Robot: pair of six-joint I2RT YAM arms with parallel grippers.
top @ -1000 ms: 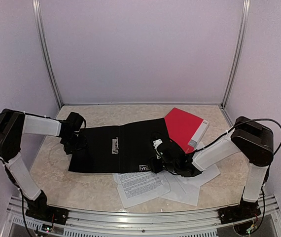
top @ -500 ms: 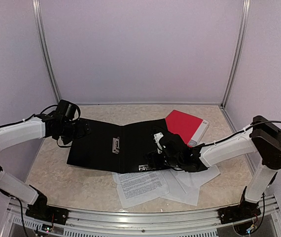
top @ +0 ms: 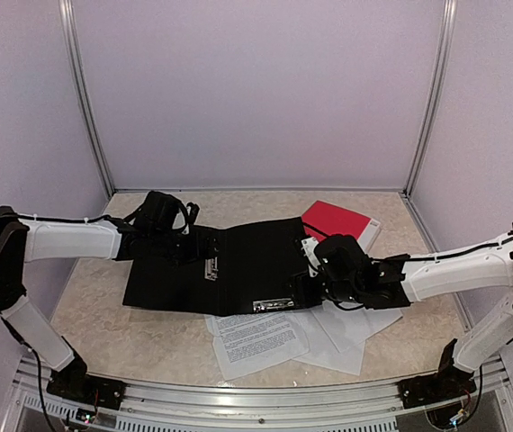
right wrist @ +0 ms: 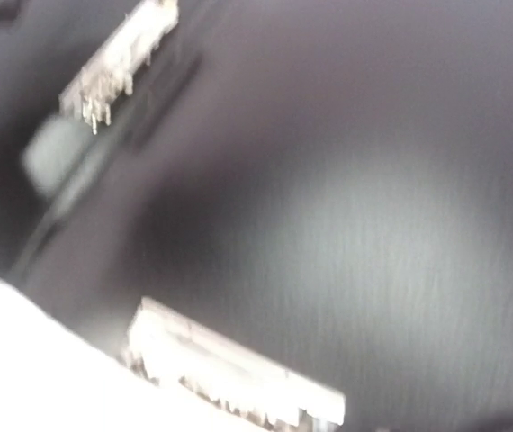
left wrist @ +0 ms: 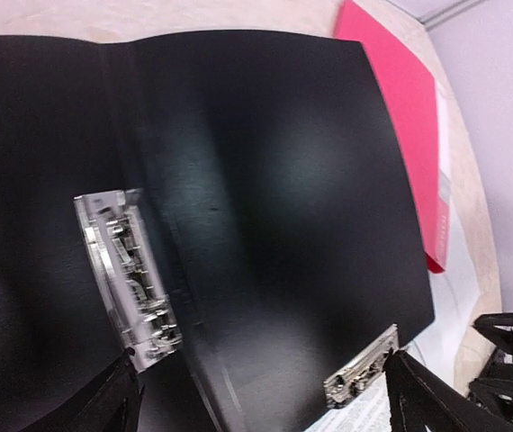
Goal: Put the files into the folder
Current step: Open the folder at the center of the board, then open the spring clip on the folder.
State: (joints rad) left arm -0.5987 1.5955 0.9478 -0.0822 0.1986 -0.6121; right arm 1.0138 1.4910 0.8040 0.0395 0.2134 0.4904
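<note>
My left jaws stand spread wide with nothing between them. Of my right jaws I cannot tell: the right wrist view is blurred and shows no fingers, and from above the wrist hides them.

Files (top: 258,340): loose white sheets lying flat on the table, overlapping in a rough fan. 1 sheet with dense print lies at the left of the fan and blank sheets lie to its right. None is inside the folder. Their far edges meet or pass under the folder's near edge; which of the two cannot be confirmed.

Folder (top: 238,265): black, lying open and flat just behind the files. It has 1 metal clip (left wrist: 129,274) by the spine and a 2nd clip (left wrist: 361,365) at the near edge of the right cover.

Left gripper (left wrist: 265,409): poised over the left half of the folder, near the spine.

Right gripper (top: 321,274): at the folder's near right corner, just beside the files. Contact cannot be confirmed.

Red folder (top: 345,225): behind the right cover, partly hidden by it.

Table (top: 103,333): mottled beige.
</note>
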